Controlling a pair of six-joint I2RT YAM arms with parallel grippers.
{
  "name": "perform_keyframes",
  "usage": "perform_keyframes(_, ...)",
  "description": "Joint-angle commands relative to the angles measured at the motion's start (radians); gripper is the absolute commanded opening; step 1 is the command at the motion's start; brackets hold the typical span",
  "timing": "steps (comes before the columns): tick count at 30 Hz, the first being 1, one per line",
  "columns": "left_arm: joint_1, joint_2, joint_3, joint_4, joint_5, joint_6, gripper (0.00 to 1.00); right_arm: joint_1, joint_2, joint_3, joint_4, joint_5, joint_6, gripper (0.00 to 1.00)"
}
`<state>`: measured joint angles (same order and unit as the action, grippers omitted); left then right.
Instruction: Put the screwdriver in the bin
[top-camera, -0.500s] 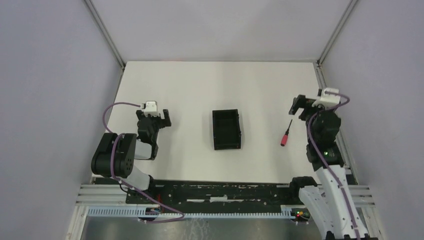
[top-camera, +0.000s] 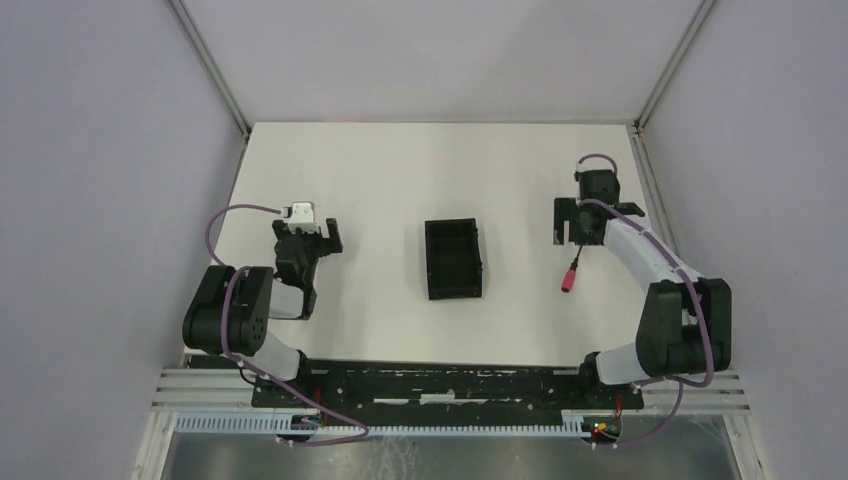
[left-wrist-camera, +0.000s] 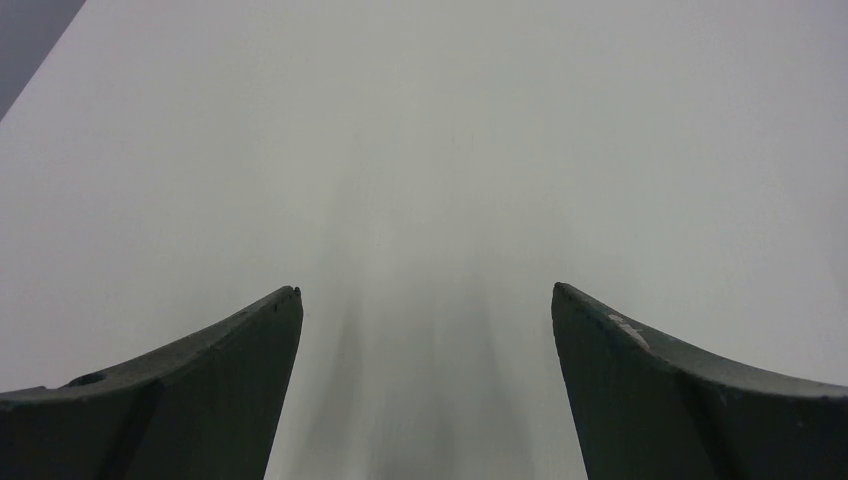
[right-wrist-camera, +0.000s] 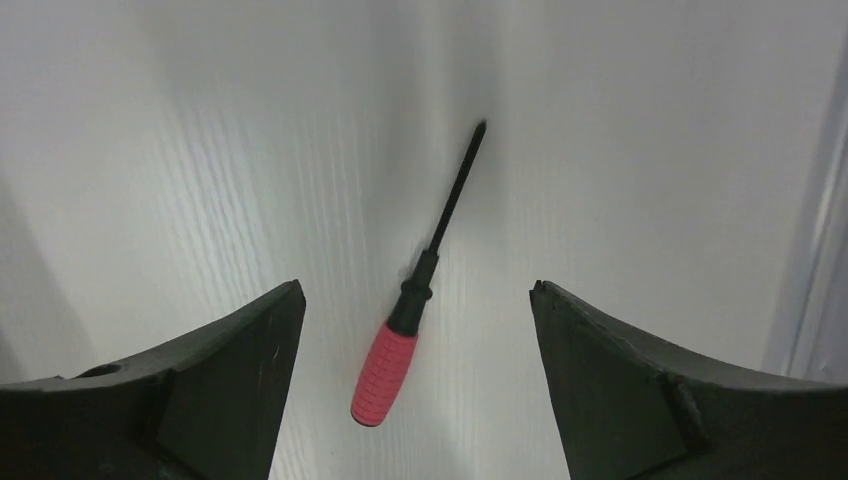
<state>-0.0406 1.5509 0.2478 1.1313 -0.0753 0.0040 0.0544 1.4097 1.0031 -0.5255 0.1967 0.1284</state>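
We hold our right gripper (right-wrist-camera: 415, 288) spread wide over the red-handled screwdriver (right-wrist-camera: 425, 268), fingers either side, ready to pinch it (the bin (top-camera: 430, 262) sits well to the left).

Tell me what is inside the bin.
Only its own dark floor shows inside the bin. The screwdriver is not in it and lies on the table to its right. The black interior could hide something tiny.

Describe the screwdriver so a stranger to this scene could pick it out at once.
On the white table, look right of the black bin at its middle. The screwdriver lies flat on bare tabletop, apart from the bin. Its red handle and thin dark shaft set it apart from everything black around it.
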Motion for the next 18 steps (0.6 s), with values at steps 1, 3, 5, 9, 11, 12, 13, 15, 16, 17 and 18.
perform_keyframes(1,0.005,-0.016,0.003,0.035,0.003,-0.019,1.00,-0.012,0.042,-0.119,0.025,-0.078,-0.003,0.86)
perform_keyframes(3,0.006,-0.015,0.002,0.035,0.002,-0.019,1.00,-0.015,0.073,-0.167,0.062,-0.089,0.002,0.81)
perform_keyframes(5,0.005,-0.016,0.002,0.034,0.003,-0.019,1.00,-0.023,0.101,-0.203,0.096,-0.098,0.004,0.72)
perform_keyframes(9,0.005,-0.015,0.002,0.035,0.002,-0.019,1.00,-0.043,0.149,-0.231,0.131,-0.143,-0.004,0.40)
perform_keyframes(11,0.005,-0.016,0.002,0.035,0.003,-0.019,1.00,-0.046,0.155,-0.220,0.123,-0.151,-0.009,0.22)
perform_keyframes(12,0.005,-0.017,0.002,0.035,0.002,-0.019,1.00,-0.047,0.152,-0.209,0.111,-0.153,-0.014,0.12)
perform_keyframes(13,0.005,-0.016,0.003,0.035,0.003,-0.019,1.00,-0.048,0.145,-0.189,0.089,-0.153,-0.017,0.03)
perform_keyframes(15,0.004,-0.015,0.002,0.035,0.002,-0.019,1.00,-0.049,0.121,-0.140,0.035,-0.148,-0.022,0.00)
perform_keyframes(16,0.005,-0.017,0.002,0.035,0.002,-0.019,1.00,-0.049,0.104,-0.108,0.001,-0.149,-0.026,0.00)
perform_keyframes(17,0.005,-0.016,0.003,0.035,0.003,-0.019,1.00,-0.049,0.085,-0.074,-0.030,-0.152,-0.026,0.00)
perform_keyframes(18,0.006,-0.016,0.002,0.035,0.003,-0.019,1.00,-0.048,0.063,-0.045,-0.066,-0.161,-0.026,0.00)
